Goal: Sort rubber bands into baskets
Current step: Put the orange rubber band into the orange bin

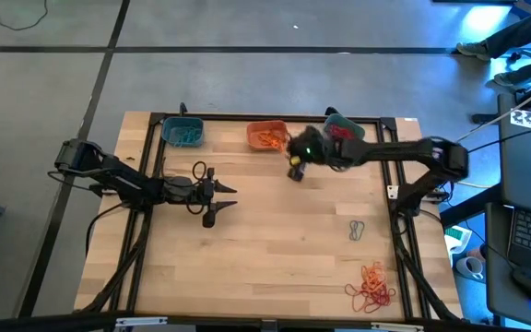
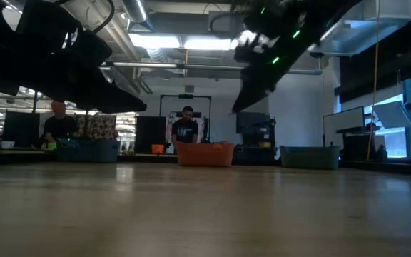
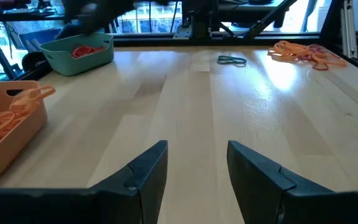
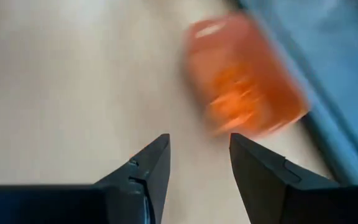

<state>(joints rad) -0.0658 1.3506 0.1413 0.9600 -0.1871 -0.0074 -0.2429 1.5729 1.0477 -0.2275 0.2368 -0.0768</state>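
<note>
Three baskets stand in a row at the table's far edge: a teal one (image 1: pixel 182 134) with grey-teal bands, an orange one (image 1: pixel 267 136) with orange bands, and a teal one (image 1: pixel 344 127) with red bands. A pile of orange and red rubber bands (image 1: pixel 371 286) lies near the front right, with a couple of grey-teal bands (image 1: pixel 357 231) beyond it. My right gripper (image 1: pixel 295 171) hangs open and empty above the table, just in front of the orange basket (image 4: pixel 247 74). My left gripper (image 1: pixel 224 201) waits open at the table's left middle, nothing between its fingers (image 3: pixel 197 146).
Black frame rails run along the table's far and side edges behind the baskets. Bare wood lies between the two grippers and toward the near edge. In the low view, people stand in the room beyond the table.
</note>
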